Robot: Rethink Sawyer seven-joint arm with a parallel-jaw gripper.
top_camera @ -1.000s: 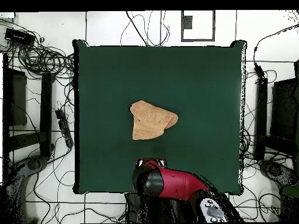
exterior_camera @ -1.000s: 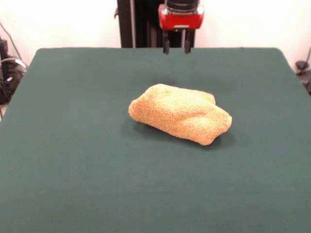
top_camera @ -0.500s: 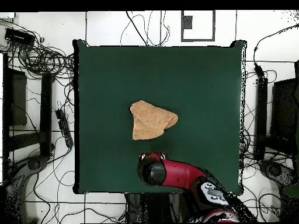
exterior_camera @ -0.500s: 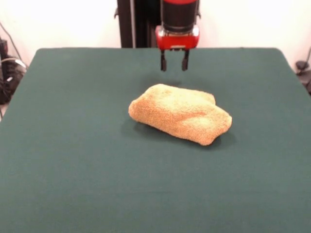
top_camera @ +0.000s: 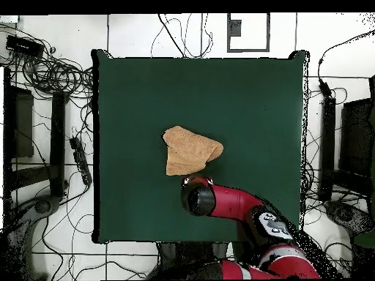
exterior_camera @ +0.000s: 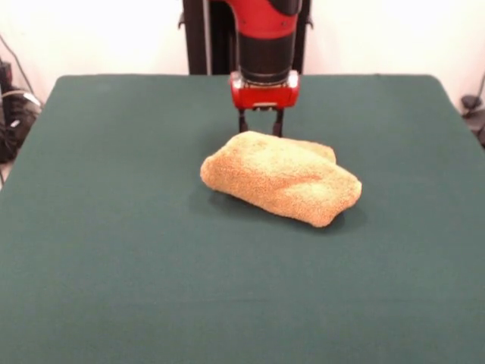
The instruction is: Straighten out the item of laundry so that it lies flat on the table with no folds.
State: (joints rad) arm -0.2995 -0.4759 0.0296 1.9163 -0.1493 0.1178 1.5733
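Note:
The orange-tan towel (exterior_camera: 282, 177) lies bunched and folded in a thick lump near the middle of the dark green table (exterior_camera: 114, 250); it also shows in the overhead view (top_camera: 190, 150). No care tag shows. My gripper (exterior_camera: 261, 127) hangs open just behind the towel's far edge, its two dark fingers straddling a gap, tips low and close to the cloth. In the overhead view the arm's red and black end (top_camera: 196, 197) covers the gripper, right next to the towel's nearer edge. It holds nothing.
The green table (top_camera: 249, 102) is far larger than the towel. Cables and black equipment (top_camera: 44, 73) lie on the floor around it. The robot's black pedestal (exterior_camera: 208, 34) stands behind the table's far edge.
The arm has come forward from the table's far edge and lowered, bringing the open gripper down to the towel's far edge. The towel has not moved.

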